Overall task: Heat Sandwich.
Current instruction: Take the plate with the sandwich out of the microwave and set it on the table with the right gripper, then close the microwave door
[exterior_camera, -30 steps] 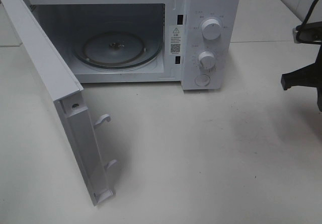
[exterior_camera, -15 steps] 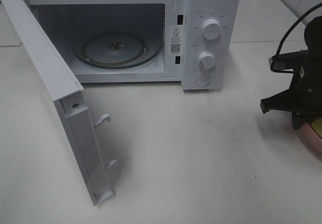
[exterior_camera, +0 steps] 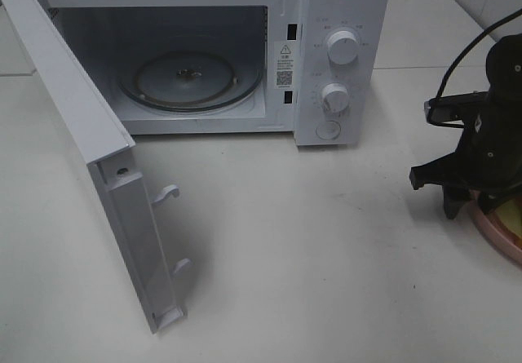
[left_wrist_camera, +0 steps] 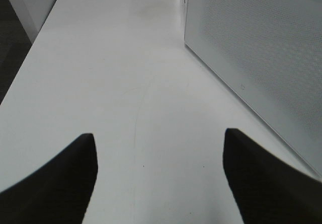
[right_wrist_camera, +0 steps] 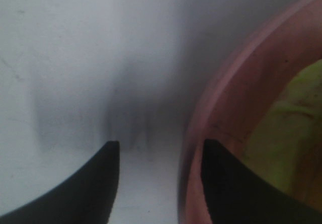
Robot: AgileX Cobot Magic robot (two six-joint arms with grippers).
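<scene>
The white microwave [exterior_camera: 245,53] stands at the back with its door [exterior_camera: 90,159] swung open and its glass turntable [exterior_camera: 192,77] bare. The sandwich [exterior_camera: 514,216] shows only as a yellow-green sliver on the pink plate [exterior_camera: 493,239] at the right edge. The wrist view shows its filling [right_wrist_camera: 289,133] inside the plate's rim [right_wrist_camera: 226,93]. My right gripper [exterior_camera: 458,206] is open, with the rim between its fingers in the wrist view [right_wrist_camera: 160,183]. My left gripper [left_wrist_camera: 160,183] is open and empty over bare table.
The open door sticks out toward the front left, with two latch hooks [exterior_camera: 167,193] on its edge. The door's outer face [left_wrist_camera: 261,58] is beside my left gripper. The table [exterior_camera: 310,257] is white. Two knobs [exterior_camera: 341,46] sit on the microwave's right panel.
My right arm has come in from the right edge, moving left and down. The pink plate has come into view beneath it and shifted left. The microwave has not moved.
</scene>
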